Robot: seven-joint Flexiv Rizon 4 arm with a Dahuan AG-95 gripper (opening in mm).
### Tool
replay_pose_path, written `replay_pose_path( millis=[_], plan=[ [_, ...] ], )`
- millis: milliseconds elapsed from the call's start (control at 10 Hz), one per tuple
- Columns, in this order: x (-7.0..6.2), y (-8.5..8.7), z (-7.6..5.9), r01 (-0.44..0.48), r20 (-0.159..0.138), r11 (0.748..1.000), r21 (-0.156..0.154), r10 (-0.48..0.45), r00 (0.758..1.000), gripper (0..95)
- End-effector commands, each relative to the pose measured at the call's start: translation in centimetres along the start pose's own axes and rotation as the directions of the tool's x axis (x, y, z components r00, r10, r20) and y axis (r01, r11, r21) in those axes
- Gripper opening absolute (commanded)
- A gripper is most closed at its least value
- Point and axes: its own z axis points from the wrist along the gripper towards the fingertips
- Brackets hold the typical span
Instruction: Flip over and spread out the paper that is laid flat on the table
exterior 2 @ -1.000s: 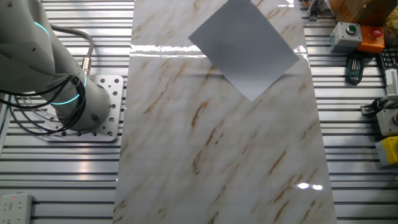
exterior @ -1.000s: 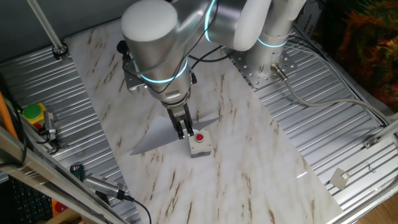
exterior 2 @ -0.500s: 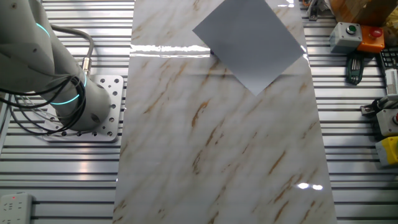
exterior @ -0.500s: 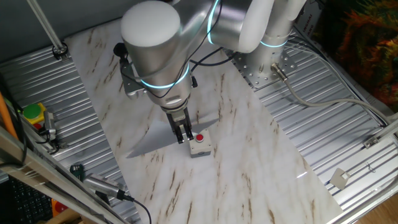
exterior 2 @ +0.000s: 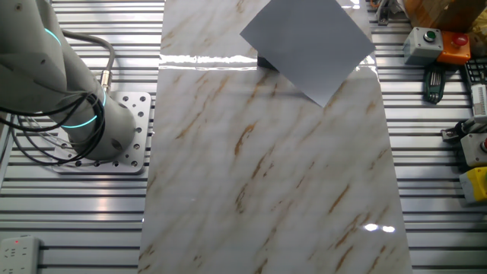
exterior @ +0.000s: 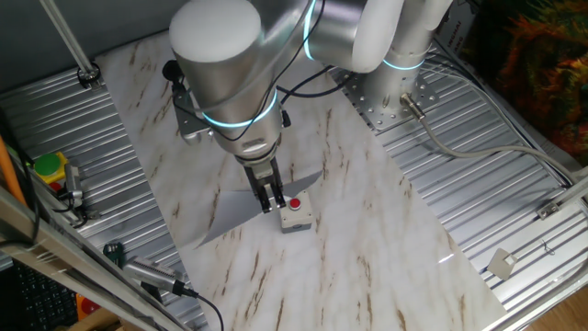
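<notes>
The paper is a plain light grey sheet on the marble-look table. It looks raised at one side, with its left corner down near the table. My gripper points straight down at the sheet's right edge, fingers closed together on it. In the other fixed view the paper hangs tilted over the far end of the table and the gripper is out of view.
A small grey box with a red button sits just right of the gripper. Ribbed metal panels flank the table. A green and yellow device lies left. The arm base, a button box and tools line the sides.
The paper has risen and swung: its left corner moved lower in one view, and the sheet shifted up and right in the other. The gripper stayed beside the button box.
</notes>
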Motion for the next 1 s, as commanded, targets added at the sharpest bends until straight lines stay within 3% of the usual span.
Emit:
replay_pose_path(
  millis=[100, 500, 1000],
  plan=[
    [-0.04, 0.07, -0.06, 0.010, -0.009, 1.000, 0.011, -0.010, 1.000, 0.0],
    [-0.19, -0.09, -0.03, 0.032, -0.012, 0.999, 0.029, -0.032, 0.999, 0.0],
    [0.10, -0.44, -0.22, 0.040, -0.013, 0.999, 0.029, -0.040, 0.999, 0.0]
  ],
)
